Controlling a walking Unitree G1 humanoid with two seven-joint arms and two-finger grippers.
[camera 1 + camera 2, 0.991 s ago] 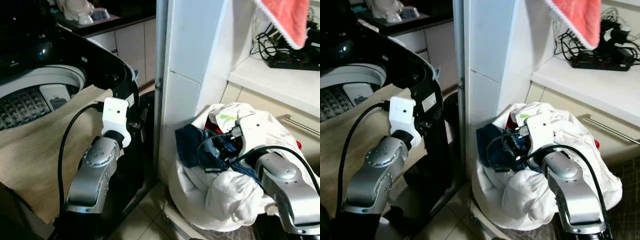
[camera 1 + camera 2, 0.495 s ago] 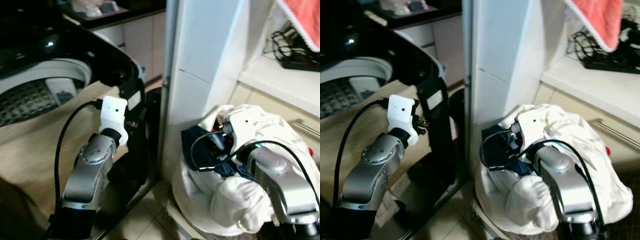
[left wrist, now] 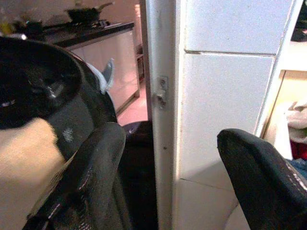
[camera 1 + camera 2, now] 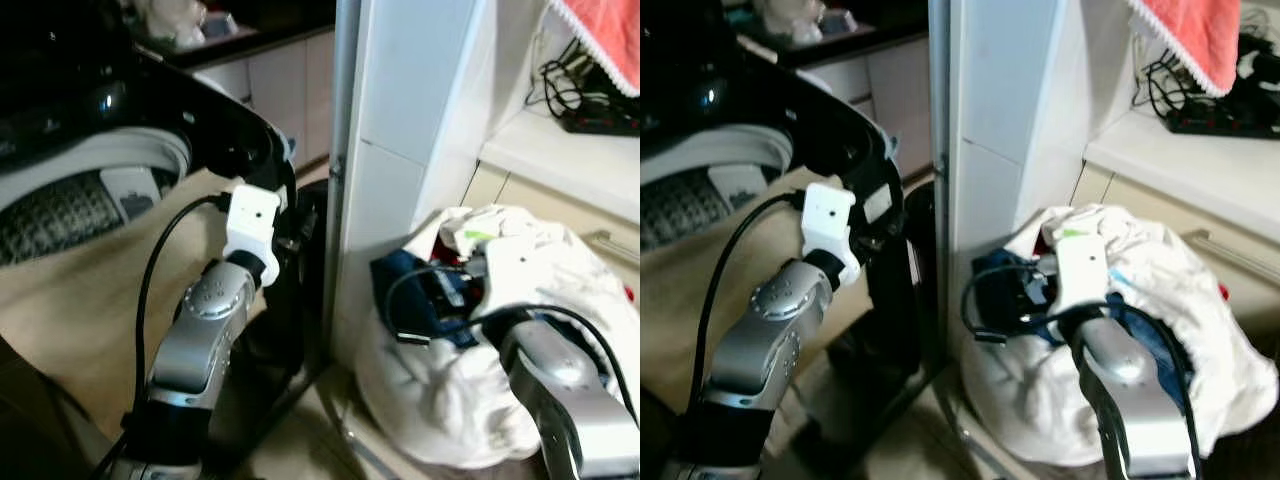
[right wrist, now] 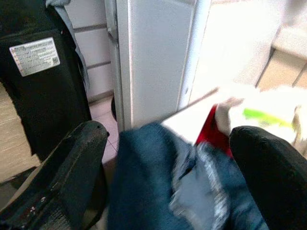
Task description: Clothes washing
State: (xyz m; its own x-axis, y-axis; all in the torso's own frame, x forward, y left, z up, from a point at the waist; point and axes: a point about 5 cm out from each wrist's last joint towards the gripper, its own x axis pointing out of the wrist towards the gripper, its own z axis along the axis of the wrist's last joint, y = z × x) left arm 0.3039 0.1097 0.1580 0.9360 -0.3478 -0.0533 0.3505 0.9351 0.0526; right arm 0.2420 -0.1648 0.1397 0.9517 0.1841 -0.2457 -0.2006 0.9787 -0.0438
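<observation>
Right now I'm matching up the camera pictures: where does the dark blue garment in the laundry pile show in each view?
Left eye: dark blue garment, right of centre.
Right eye, centre.
Left wrist: low at the right edge.
Right wrist, between the open right gripper fingers.
Shared landmark: white tiled pillar.

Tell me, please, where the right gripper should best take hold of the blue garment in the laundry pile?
Probably the bunched blue fold between the open right gripper fingers, coming from the side: it stands proud on top of the white laundry pile, uncovered.
</observation>
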